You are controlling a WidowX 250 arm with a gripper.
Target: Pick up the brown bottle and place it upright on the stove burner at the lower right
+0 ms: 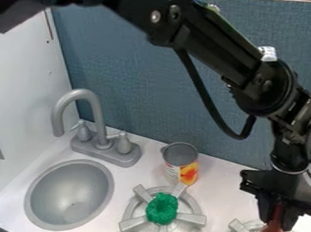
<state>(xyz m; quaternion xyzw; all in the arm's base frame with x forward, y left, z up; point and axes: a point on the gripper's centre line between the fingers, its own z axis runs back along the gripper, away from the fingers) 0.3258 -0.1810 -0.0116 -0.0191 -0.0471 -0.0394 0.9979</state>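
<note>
The gripper [279,215] hangs at the lower right, pointing down, with its fingers shut on a reddish-brown object [273,226]. The lower part of that object runs past the bottom edge, over or beside a second grey burner [242,228]; I cannot tell whether they touch. Left of the gripper, a green bumpy item [162,209] rests on the middle of a grey stove burner [134,223]. An open can [180,162] with an orange and white label stands upright behind that burner.
A round grey sink [69,195] is set into the white counter [220,193] at the left, with a grey faucet [100,123] behind it. A blue-grey panel [139,84] rises along the back, and a white wall [19,87] stands at the left.
</note>
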